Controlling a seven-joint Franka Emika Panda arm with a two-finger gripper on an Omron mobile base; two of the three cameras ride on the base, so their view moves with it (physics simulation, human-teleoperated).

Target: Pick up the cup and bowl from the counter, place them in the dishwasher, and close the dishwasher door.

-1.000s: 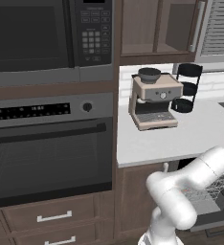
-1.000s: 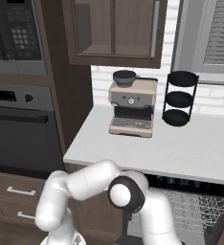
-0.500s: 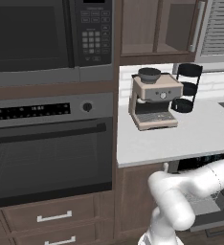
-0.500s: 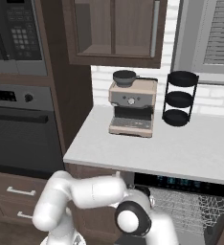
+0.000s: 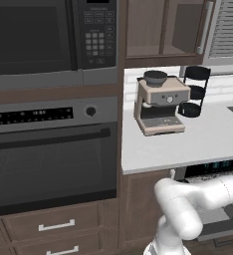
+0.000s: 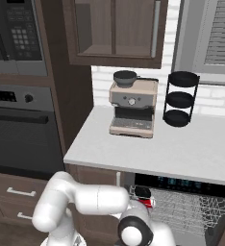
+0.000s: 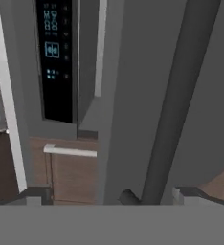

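The red cup sits in the left end of the grey wire rack of the open dishwasher, under the counter. The bowl is beside the cup. My arm reaches low to the right in front of the dishwasher. In the hand view, which is rolled sideways, my gripper is open, with one fingertip far from the other. It faces the grey dishwasher door and its dark bar handle. Beside the door is the dark strip with teal lights.
A coffee machine and a black tiered stand stand at the back of the counter. A black oven and microwave fill the wall to the left. Wood drawers with pale handles lie below the oven.
The arm has sunk lower and swung right, down in front of the dishwasher. The gripper has stayed open. The cup and the base have not moved.
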